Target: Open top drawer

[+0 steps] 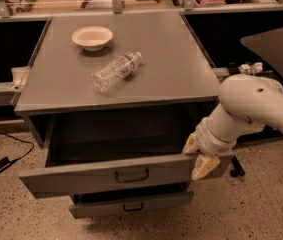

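Top drawer: the top drawer [106,176] sticks far out from the front of the cabinet, under the grey surface [171,69]. You can look right down into it. The inside is dark, and I see nothing in it.

Gripper: the gripper [199,155] is at the right end of the drawer's front wall, at the end of the white arm [253,106].

Jaws: they seem to pinch the front wall, with one yellow tip inside the drawer and the other on the outside.

Handle: the small black handle [131,175] sits in the middle of the front, well apart from the gripper. Nothing touches it.

Done: the drawer looks wide open, so I think the main job is done.

Left: maybe a tiny bit more pull. Then the jaws need to let go and back away.

Other drawer: the next drawer [131,206] below pokes out only a little.

On top: a white bowl [92,37] stands near the back, and a clear bottle [117,71] lies on its side near it.
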